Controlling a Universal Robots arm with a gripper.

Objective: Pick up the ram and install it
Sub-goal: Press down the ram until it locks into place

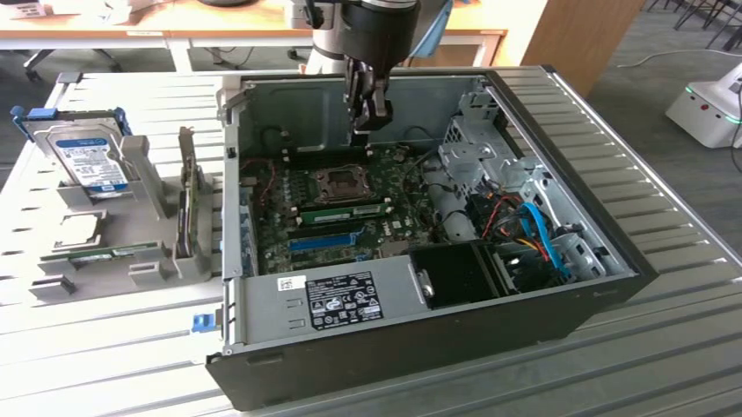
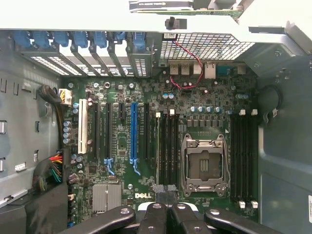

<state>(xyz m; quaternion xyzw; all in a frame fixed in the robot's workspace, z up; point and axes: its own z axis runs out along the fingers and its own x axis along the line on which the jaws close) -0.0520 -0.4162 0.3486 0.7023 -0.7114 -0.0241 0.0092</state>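
Note:
A ram stick stands on edge in a slot on the motherboard, between the CPU socket and the blue expansion slot. In the wrist view the same ram stick is a thin green strip beside the black memory slots. A second green ram stick lies in the grey holder at the exterior view's left. My gripper hangs inside the case above the board, shut, with nothing between its fingers. Its fingertips are pressed together over the near end of the memory slots.
The open black computer case lies on a slatted metal table. A hard drive and an upright card sit in the grey holder. Cables, a drive cage and a fan shroud crowd the case's right side.

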